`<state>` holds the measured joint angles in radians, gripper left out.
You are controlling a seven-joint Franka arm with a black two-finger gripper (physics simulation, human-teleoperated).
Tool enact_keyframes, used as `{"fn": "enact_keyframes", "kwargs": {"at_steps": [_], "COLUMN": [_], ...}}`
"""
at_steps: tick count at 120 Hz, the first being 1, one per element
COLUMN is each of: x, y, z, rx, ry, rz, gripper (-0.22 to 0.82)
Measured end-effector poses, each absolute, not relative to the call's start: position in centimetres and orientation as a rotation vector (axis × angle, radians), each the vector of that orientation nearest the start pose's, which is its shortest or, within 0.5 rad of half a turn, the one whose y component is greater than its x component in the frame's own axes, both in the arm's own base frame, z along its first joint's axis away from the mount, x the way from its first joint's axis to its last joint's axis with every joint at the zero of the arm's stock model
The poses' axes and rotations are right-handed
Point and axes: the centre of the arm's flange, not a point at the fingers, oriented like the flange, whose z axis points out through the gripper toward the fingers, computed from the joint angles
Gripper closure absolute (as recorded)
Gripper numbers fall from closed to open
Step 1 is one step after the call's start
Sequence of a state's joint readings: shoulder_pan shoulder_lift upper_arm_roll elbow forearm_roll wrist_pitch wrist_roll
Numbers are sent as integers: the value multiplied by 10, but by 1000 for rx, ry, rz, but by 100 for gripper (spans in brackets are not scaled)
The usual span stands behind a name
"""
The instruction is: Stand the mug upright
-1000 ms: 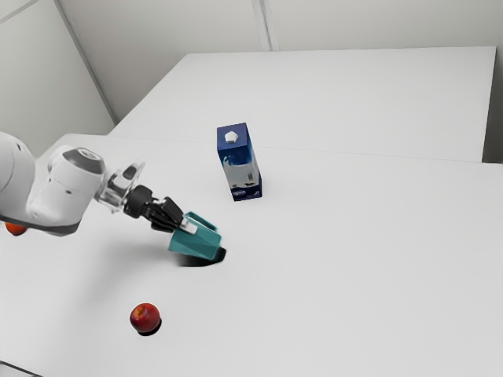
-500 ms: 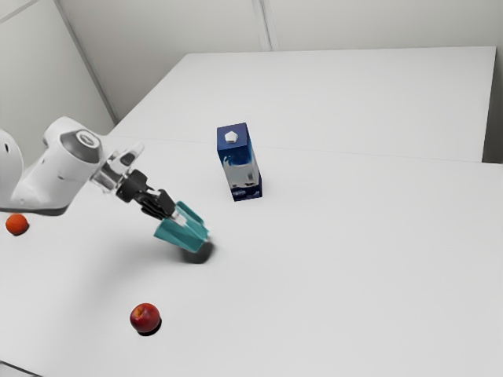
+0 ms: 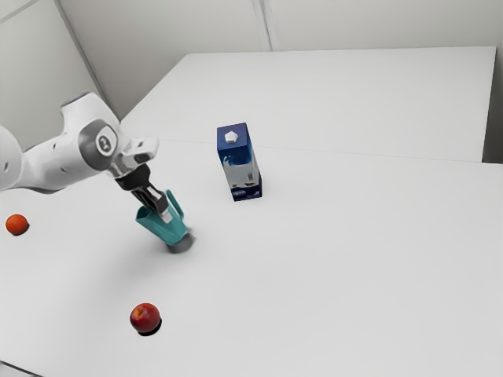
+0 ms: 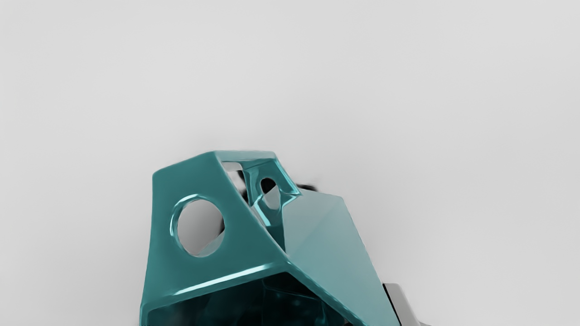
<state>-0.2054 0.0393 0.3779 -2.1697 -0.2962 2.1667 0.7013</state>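
Mug [image 3: 167, 229] (a teal, faceted one) leans well off upright over the table [image 3: 354, 251], mouth toward the exterior view's left, clasped between the fingers of the gripper [image 3: 165, 214]. Apart from it stand a blue carton [image 3: 239, 161], a red apple [image 3: 145, 317] and an orange fruit [image 3: 16, 225].

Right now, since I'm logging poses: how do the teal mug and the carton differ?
The mug leans, while the carton stands upright. The mug is teal; the carton is blue and whitish. The mug is held in the fingers; the carton stands free of them. Both have flat-sided bodies.
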Motion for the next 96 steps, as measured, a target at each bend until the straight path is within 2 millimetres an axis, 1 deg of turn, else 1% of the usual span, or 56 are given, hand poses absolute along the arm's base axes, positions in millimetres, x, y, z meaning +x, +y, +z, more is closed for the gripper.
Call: {"fn": "enact_keyframes", "kwargs": {"at_steps": [17, 28, 66, 84, 96], "x": [515, 510, 504, 505, 507], "y": [80, 82, 101, 103, 102], "z": [371, 370, 370, 367, 369], "rx": [-3262, -3246, -3180, -3167, -3153], "ry": [544, 487, 294, 228, 202], "rz": [-40, -18, 37, 58, 60], "gripper": [79, 79, 79, 79, 79]}}
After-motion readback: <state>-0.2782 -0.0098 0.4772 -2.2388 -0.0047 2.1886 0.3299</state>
